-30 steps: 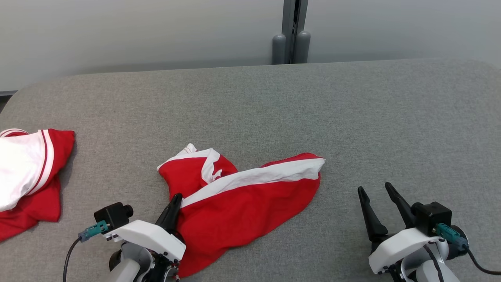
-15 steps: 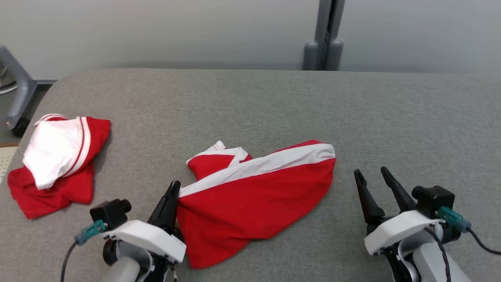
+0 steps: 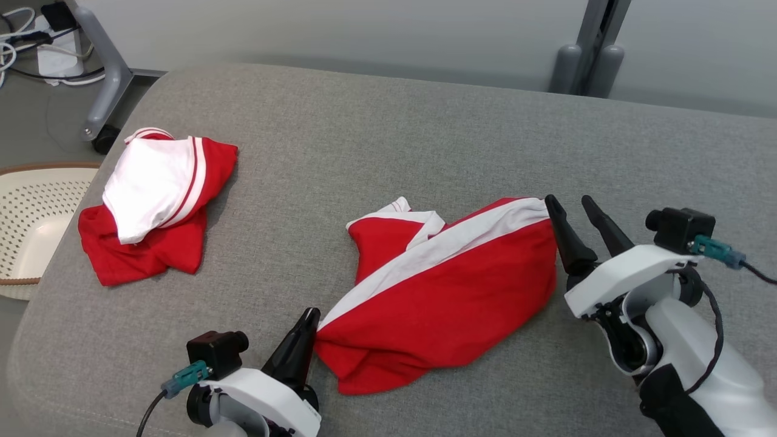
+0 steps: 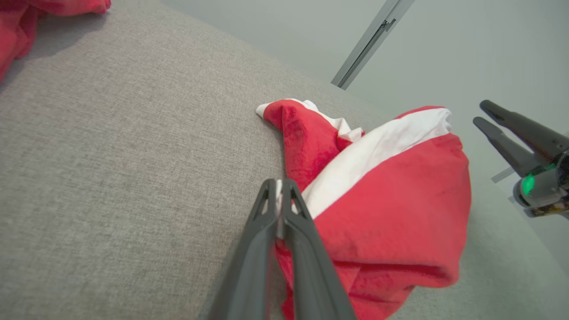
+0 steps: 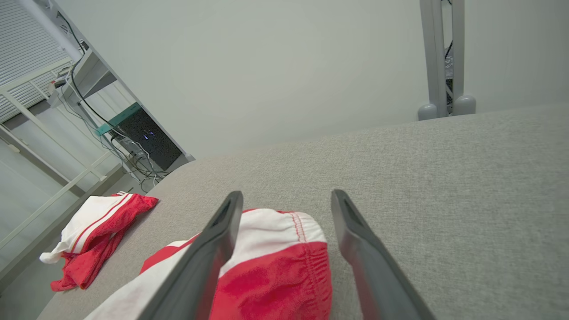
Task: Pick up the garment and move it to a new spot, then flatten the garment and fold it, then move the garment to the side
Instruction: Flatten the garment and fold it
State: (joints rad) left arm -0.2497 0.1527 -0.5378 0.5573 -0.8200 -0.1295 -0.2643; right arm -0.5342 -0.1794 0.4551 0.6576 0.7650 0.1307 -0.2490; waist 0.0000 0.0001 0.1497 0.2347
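The job looks to be in its early part. The garment (image 3: 437,297) lies near the front middle of the grey bench (image 3: 364,121), neither flat nor folded, so spreading, folding and setting it aside all look to be ahead; whether this is already its new spot cannot be told. The left end effector (image 3: 311,315) is pinched tight on the near-left corner of the cloth, where the white band meets the red, and the left wrist view shows a sliver of white caught between its closed fingers. The right end effector (image 3: 567,200) stands wide, holding nothing, its two fingers straddling the far-right corner of the garment from just above; whether they touch the cloth is unclear. That reads as a set-up for taking a second corner and pulling the piece out flat. The garment is red with a broad white band running slantwise from the pinched corner to the right corner, where the edge is gathered and stitched in red. A smaller red flap with white trim sticks out at its far left, and the near edge is rolled under in soft folds. Another red and white garment (image 3: 152,206) lies bunched well apart at the left end of the bench, near a pale basket (image 3: 36,230).
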